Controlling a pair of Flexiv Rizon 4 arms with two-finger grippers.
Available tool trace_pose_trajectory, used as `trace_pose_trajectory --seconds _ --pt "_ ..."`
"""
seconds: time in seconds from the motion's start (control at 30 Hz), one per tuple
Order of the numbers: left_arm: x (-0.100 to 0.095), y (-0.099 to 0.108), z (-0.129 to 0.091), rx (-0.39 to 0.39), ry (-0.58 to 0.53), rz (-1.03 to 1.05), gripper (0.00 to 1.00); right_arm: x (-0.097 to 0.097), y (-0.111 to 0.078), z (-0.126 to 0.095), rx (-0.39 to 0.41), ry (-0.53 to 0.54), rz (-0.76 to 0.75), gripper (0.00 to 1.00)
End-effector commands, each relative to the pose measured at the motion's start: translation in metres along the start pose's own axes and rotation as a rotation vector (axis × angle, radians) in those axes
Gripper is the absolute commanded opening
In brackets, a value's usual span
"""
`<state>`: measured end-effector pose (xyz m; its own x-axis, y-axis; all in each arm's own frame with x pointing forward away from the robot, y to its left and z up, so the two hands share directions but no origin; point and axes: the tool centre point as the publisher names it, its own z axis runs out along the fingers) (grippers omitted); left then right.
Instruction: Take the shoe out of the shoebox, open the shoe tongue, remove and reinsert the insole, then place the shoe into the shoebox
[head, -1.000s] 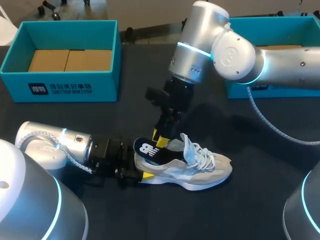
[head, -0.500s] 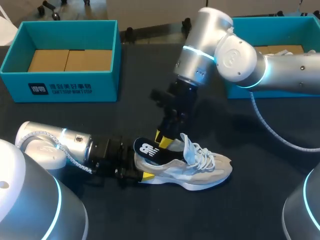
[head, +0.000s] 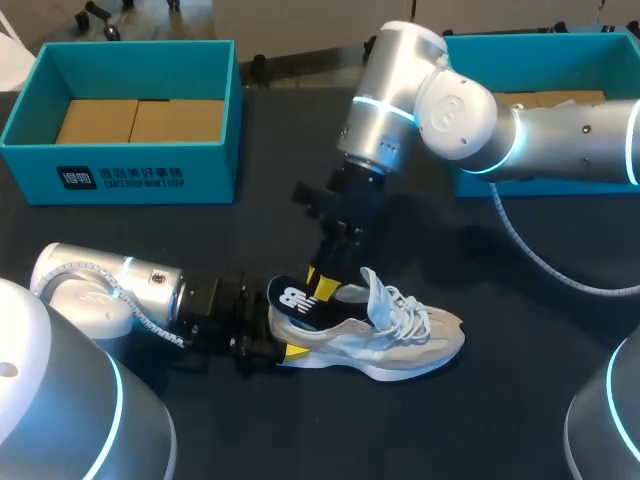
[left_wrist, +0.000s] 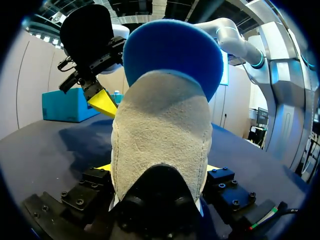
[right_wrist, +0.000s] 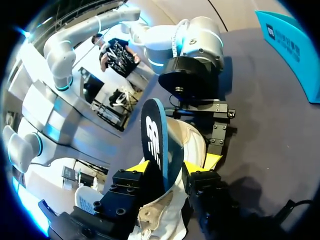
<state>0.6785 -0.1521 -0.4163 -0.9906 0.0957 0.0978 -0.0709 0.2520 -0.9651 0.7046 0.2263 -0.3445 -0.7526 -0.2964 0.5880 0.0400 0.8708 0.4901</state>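
Right gripper part open around the dark-blue foam insole, thin and probably floppy, best pinched near its heel end; left gripper clamped the grey suede sneaker by its stiffer heel.

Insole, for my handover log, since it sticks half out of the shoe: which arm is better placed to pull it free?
Right, probably. The right gripper is part open around the insole from above, while the left gripper clamps the shoe at its heel, steadying it.
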Motion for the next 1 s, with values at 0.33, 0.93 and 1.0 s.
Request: trace_pose_trajectory --seconds 0.33,0.93,1.0 --pt "-0.002 0.002 0.0 -0.002 0.0 -0.001 0.0 0.01 0.004 -0.006 0.011 0.004 0.015 0.36" --pt "-0.002 0.002 0.0 -0.002 0.0 -0.001 0.0 0.001 0.013 -0.006 0.028 0.039 0.01 0.35" --pt "-0.002 0.002 0.0 -0.002 0.0 -0.001 0.0 0.003 0.012 -0.005 0.028 0.043 0.015 0.35"
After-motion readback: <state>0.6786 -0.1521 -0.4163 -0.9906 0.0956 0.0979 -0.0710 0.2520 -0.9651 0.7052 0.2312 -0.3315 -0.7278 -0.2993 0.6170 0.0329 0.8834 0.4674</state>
